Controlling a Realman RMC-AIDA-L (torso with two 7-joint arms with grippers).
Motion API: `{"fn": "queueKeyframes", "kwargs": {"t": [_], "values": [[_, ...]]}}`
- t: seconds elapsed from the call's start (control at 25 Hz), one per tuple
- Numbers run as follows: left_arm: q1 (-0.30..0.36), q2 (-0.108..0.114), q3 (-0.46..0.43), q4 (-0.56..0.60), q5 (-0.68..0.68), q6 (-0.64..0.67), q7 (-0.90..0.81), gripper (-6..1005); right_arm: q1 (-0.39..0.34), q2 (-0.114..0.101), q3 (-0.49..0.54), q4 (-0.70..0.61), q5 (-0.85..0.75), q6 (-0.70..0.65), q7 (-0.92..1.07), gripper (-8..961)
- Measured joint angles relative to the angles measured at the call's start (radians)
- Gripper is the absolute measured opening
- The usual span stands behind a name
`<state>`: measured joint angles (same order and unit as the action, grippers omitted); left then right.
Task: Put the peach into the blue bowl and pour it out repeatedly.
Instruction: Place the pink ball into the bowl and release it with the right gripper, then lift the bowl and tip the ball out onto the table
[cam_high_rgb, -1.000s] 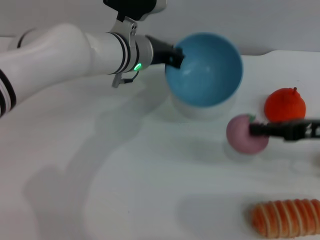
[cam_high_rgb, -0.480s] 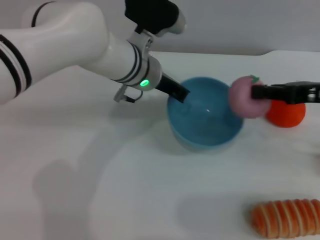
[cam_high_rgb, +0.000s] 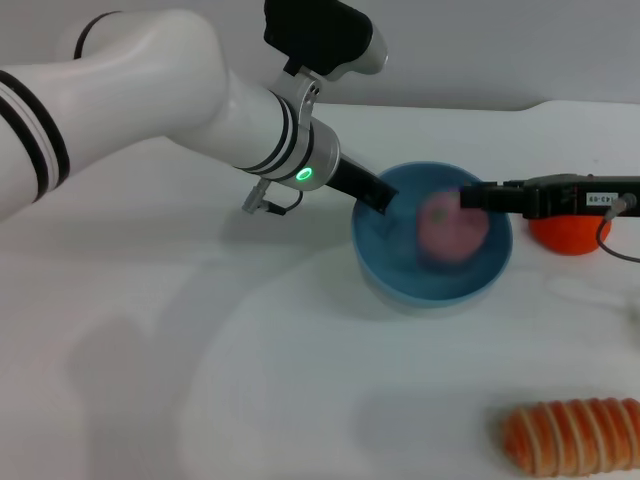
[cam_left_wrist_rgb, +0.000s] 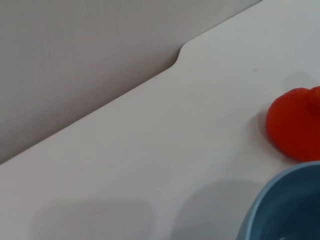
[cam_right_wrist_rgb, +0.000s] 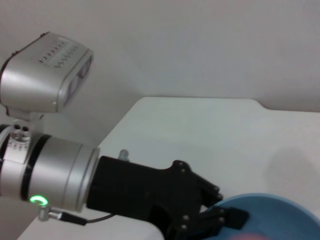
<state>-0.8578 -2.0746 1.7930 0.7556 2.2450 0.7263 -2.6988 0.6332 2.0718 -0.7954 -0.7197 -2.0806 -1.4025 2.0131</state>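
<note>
While the peach hangs inside the blue bowl, blurred and just at the tips of the right gripper, cannot tell whether pinched or already let go; cannot tell the finger spacing of that gripper either. Left gripper clamped on the bowl's rim at the side facing the table's left edge, dark fingers pressed together over the lip, seen close in the right wrist view. Judged as the loading half of one cycle nearly done: fruit within the bowl's walls, release and settling possibly left, then the tipping-out by the left arm, then the whole round again. Bowl smooth, glossy, light-blue plastic, deep and round, standing toward the table's far right part. Peach a matte pink-mauve ball, smaller than the bowl. Orange-red fruit just beyond the bowl near the right edge, also visible in the left wrist view beside the rim. Ridged orange-and-cream toy at the near right corner, well apart.
</note>
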Motion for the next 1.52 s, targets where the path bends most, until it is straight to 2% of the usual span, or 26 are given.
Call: {"fn": "queueKeyframes", "kwargs": {"t": [0.16,0.36,0.44,0.48,0.72,0.8,0.84,0.88,1.04,1.2,1.4,1.52], "values": [[0.004,0.002,0.002,-0.004,-0.005,-0.009,0.0,-2,-0.012,-0.001,0.003,-0.004,0.013,0.027,-0.008,233],[0.007,0.004,0.0,-0.01,-0.006,-0.023,-0.001,-1,-0.06,-0.004,0.017,-0.028,0.104,0.041,-0.097,471],[0.01,0.004,0.003,-0.01,-0.006,-0.032,0.0,-2,-0.132,-0.005,0.042,-0.072,0.216,0.114,-0.227,500],[0.011,0.004,0.003,-0.01,-0.006,-0.033,0.001,-2,-0.132,-0.005,0.042,-0.072,0.216,0.114,-0.227,515],[0.013,0.003,0.018,-0.008,-0.005,-0.07,0.012,-1,-0.245,-0.004,0.121,-0.09,0.29,0.244,-0.412,568],[0.013,0.002,0.054,0.004,-0.005,-0.108,0.026,-1,-0.267,0.0,0.159,-0.034,0.318,0.292,-0.525,574],[0.013,0.002,0.068,0.009,-0.003,-0.122,0.033,-2,-0.286,0.001,0.191,0.047,0.391,0.318,-0.667,577],[0.011,0.002,0.086,0.016,0.0,-0.143,0.043,-2,-0.286,0.001,0.191,0.047,0.391,0.318,-0.667,580],[-0.007,0.003,0.114,0.042,0.012,-0.216,0.114,-2,-0.333,0.001,0.238,0.235,0.657,0.31,-1.006,594],[-0.017,0.001,0.123,0.09,0.088,-0.284,0.186,-1,-0.368,0.002,0.247,0.412,0.876,0.276,-1.277,599],[-0.029,-0.002,0.187,0.127,0.272,-0.391,0.192,-1,-0.395,0.002,0.271,0.576,1.084,0.198,-1.458,598],[-0.03,-0.003,0.244,0.13,0.351,-0.456,0.187,-2,-0.406,0.003,0.276,0.616,1.124,0.162,-1.491,599]]}}
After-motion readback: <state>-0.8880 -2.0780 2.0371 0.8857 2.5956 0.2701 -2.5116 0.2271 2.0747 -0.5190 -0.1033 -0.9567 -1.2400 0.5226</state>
